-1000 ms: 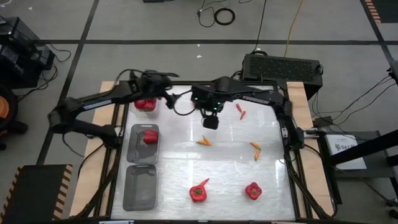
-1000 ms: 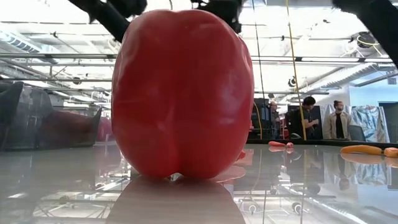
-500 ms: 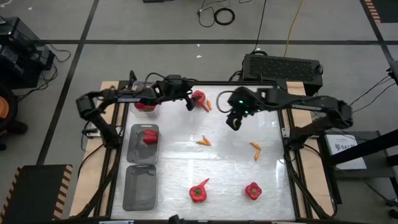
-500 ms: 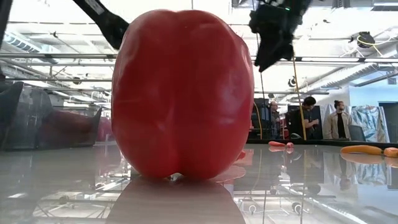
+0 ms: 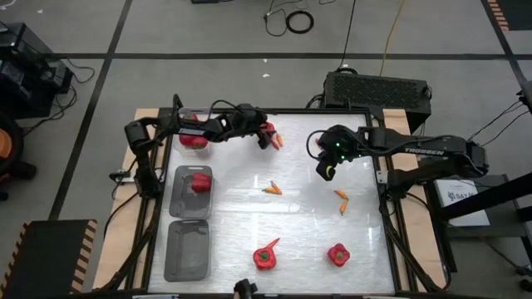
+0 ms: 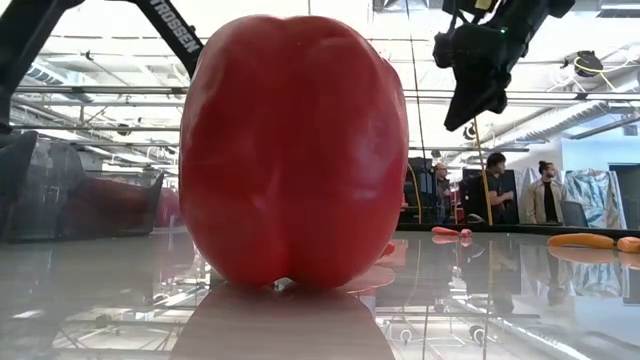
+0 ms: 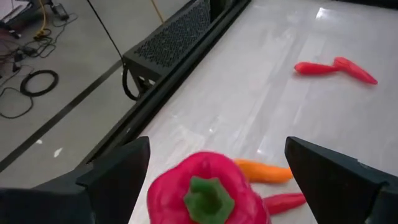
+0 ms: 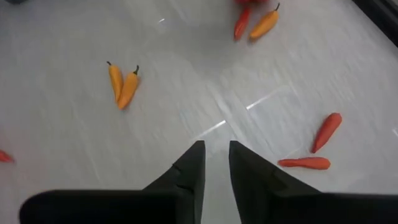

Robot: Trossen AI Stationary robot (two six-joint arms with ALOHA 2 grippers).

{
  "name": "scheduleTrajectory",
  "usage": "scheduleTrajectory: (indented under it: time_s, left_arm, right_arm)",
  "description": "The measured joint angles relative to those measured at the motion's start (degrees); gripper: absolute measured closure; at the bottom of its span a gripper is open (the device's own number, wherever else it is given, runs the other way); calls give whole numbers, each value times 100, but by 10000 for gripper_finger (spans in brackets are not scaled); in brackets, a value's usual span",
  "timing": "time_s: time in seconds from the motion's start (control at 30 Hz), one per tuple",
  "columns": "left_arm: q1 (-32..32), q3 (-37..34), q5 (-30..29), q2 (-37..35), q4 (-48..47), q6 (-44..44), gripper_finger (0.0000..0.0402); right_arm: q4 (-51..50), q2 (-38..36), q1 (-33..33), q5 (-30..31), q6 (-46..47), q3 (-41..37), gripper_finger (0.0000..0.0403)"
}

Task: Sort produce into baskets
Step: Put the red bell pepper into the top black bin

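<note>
Left claw (image 7: 208, 180): fingers spread wide, straddling the bell pepper (image 5: 265, 132) at counter (image 5: 307, 224) 11 o'clock, not gripping.
Right claw (image 8: 214, 163): nearly closed, empty, hovering at 1 o'clock.
Risk: pepper may roll against adjacent chilies (image 7: 273, 186) on closure.
Count, large red produce: at least six, three or more already in baskets (image 5: 189, 199).
Count, baskets: three at 9 o'clock edge.
Count, chilies: about nine, scattered.

1. Three clear baskets line the left edge: the far basket (image 5: 193, 124) holds red produce, the middle basket (image 5: 189, 197) one red pepper (image 5: 200, 182), the near basket (image 5: 186, 251) nothing.
2. A red bell pepper (image 5: 264, 130), green stem up, sits at the far side beside small chilies.
3. Two orange chilies (image 5: 272, 189) lie mid-surface, touching.
4. Two red peppers (image 5: 264, 257) (image 5: 337, 254) wait near the front.
</note>
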Motion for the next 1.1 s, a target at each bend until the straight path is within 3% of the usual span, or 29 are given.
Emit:
scheduleTrajectory:
  time_s: [0.7,1.1]
  left_arm:
    - [71,-5,-204,-5,-327,-9,191]
    - [80,-9,-198,-5,-336,-7,321]
  right_arm:
    - [24,0,-311,-3,-329,0,358]
    - [22,2,-348,-26,-294,0,358]
